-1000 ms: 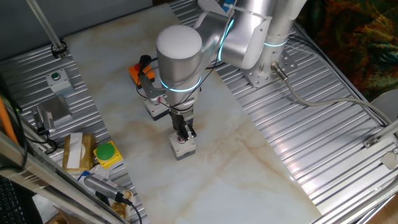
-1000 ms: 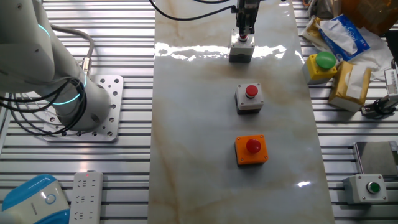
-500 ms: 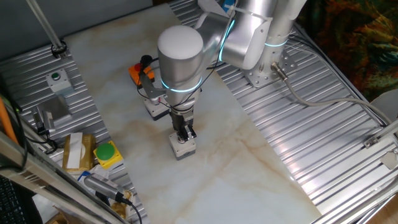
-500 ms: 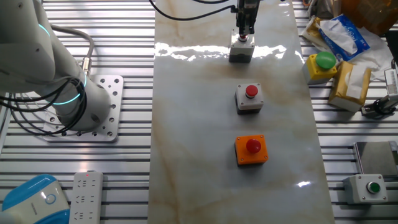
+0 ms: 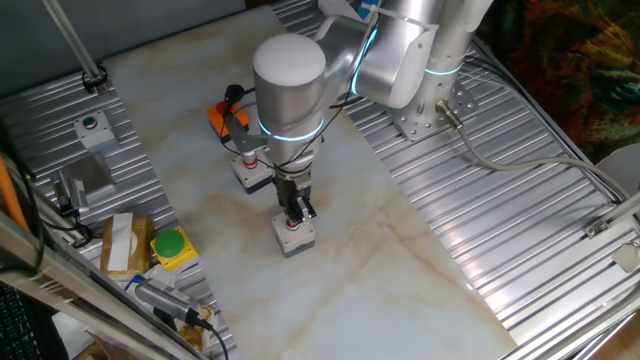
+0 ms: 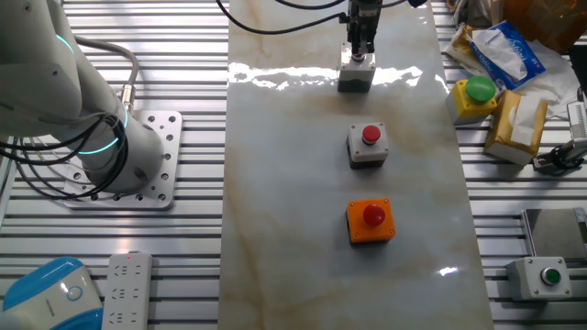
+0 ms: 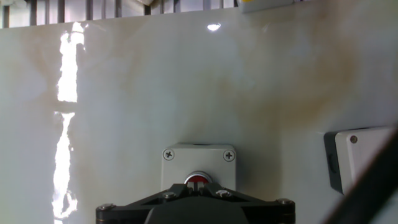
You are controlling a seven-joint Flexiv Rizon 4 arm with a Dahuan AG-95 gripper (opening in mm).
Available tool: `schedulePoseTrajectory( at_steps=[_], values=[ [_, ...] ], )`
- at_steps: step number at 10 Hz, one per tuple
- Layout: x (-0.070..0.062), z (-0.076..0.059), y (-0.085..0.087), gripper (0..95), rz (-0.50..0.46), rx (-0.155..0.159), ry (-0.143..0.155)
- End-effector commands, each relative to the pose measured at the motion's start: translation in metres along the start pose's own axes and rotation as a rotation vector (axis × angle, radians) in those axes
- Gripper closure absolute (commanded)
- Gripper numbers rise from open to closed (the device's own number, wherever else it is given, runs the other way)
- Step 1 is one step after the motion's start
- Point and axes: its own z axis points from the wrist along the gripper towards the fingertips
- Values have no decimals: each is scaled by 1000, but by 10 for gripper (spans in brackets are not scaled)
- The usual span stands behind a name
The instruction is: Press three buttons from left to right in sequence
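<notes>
Three red-capped buttons stand in a row on the marble top. In the other fixed view the orange box (image 6: 371, 222) is nearest, a light grey box (image 6: 369, 145) is in the middle, and a second grey box (image 6: 356, 75) is farthest. My gripper (image 6: 359, 48) points straight down onto the cap of the far grey box (image 5: 293, 236). In the hand view the fingertips (image 7: 198, 184) are together, with no gap, right at that box's red cap (image 7: 198, 178). The middle box (image 5: 250, 172) and the orange box (image 5: 222, 117) sit partly behind the arm.
A green button on a yellow box (image 6: 475, 95) and a cardboard packet (image 6: 515, 126) lie beside the marble. A grey box with a small green button (image 6: 545, 278) sits on the ribbed metal. The arm's base (image 6: 128, 156) and a power strip (image 6: 127, 289) are on the other side.
The wrist has shifted very slightly; the fingertips stay at the far grey box's cap. The buttons have not moved.
</notes>
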Motion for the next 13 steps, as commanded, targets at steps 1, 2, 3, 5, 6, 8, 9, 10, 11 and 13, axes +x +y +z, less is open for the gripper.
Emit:
schedulePoseTrajectory(
  at_steps=[1, 2, 3, 5, 6, 8, 9, 10, 11, 13],
  values=[
    [1, 2, -1, 950, 3, -23, -28],
    [2, 3, -1, 950, 3, -27, -44],
    [2, 4, -1, 950, -14, 14, -41],
    [2, 7, 0, 950, -5, 13, -51],
    [3, 8, 0, 950, -8, 27, -46],
    [3, 11, 0, 950, 6, 14, -48],
    [4, 13, 1, 950, 1, 59, -47],
    [3, 15, 1, 950, -17, 115, -39],
    [3, 14, 1, 950, -18, 117, -28],
    [2, 14, 1, 950, -18, 106, -21]
  ],
)
